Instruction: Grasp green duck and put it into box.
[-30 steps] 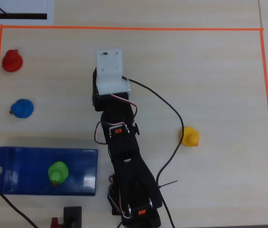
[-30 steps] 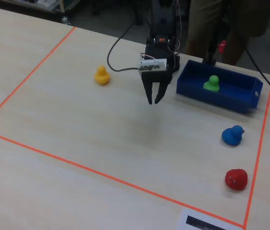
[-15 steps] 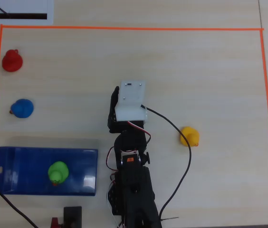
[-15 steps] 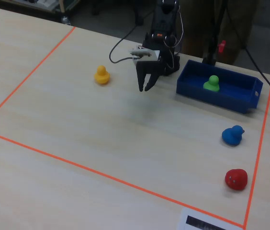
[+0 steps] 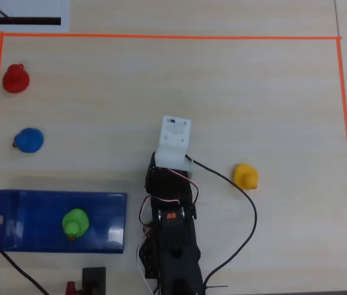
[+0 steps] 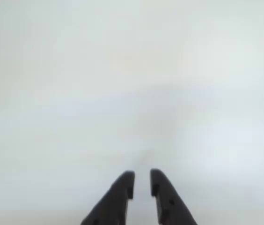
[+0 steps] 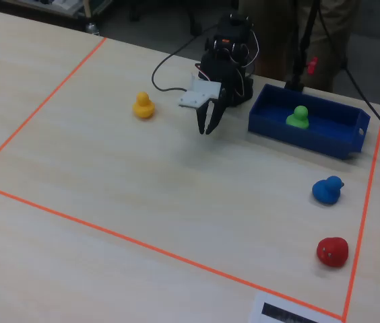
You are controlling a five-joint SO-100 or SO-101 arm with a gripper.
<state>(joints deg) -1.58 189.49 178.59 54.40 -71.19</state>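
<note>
The green duck (image 5: 75, 222) sits upright inside the blue box (image 5: 32, 209) at the lower left of the overhead view. In the fixed view the duck (image 7: 300, 116) stands in the box (image 7: 311, 140) to the right of the arm. My gripper (image 7: 207, 130) hangs above bare table left of the box, pointing down, empty, fingers nearly together. In the wrist view the gripper (image 6: 142, 174) shows two dark fingers with a narrow gap over blurred pale table. From overhead the white wrist mount (image 5: 175, 141) hides the fingers.
A yellow duck (image 5: 245, 176) lies right of the arm, a blue duck (image 5: 28, 140) and a red duck (image 5: 16, 78) at the left. Orange tape (image 5: 161, 37) frames the work area. A black cable (image 5: 247, 209) loops beside the arm base.
</note>
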